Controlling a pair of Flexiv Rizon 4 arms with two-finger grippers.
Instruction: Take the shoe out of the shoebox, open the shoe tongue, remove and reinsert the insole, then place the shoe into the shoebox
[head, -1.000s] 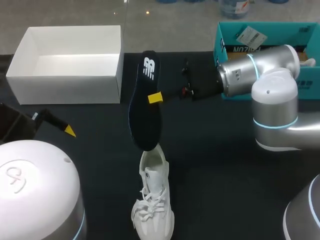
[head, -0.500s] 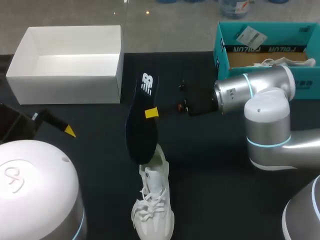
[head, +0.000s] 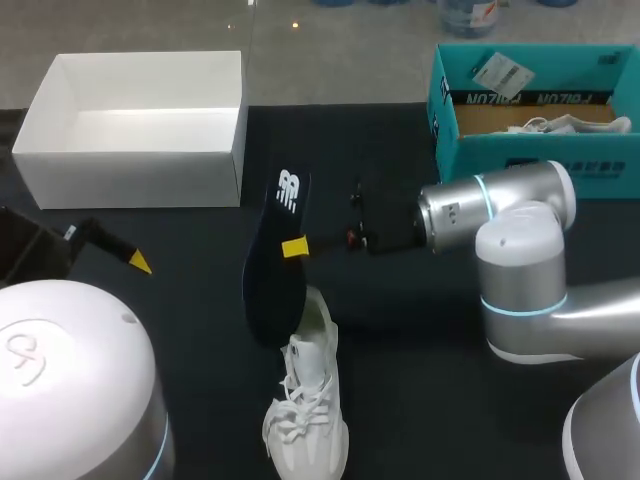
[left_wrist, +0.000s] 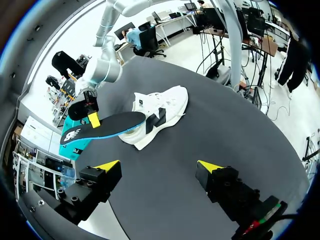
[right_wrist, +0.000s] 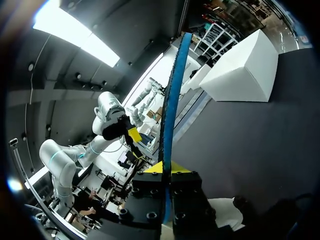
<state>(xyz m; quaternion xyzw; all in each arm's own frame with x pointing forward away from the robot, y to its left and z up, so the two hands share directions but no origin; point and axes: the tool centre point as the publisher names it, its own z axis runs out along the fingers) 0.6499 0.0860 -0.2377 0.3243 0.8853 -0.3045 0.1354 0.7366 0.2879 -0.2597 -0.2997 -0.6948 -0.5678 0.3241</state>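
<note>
A white sneaker (head: 305, 410) lies on the black table, toe toward the front edge; the left wrist view shows this sneaker (left_wrist: 160, 112) far ahead of its fingers. My right gripper (head: 295, 247) is shut on a dark insole (head: 272, 262) with a blue underside, and the insole's lower end sits at the shoe's opening. In the right wrist view the insole (right_wrist: 172, 105) runs edge-on between the right gripper (right_wrist: 166, 168). The white shoebox (head: 135, 170) stands at the back left. My left gripper (head: 138, 262) is open at the left, away from the shoe; in its own view the left gripper (left_wrist: 160, 167) holds nothing.
A teal box (head: 530, 155) with cardboard and white items inside stands at the back right, just behind my right arm (head: 500, 220). The white shoebox (right_wrist: 245, 72) also shows ahead of the right gripper.
My right arm has drawn toward the front and slightly left, carrying the insole down so its lower end now meets the shoe's opening. The left arm has not moved.
</note>
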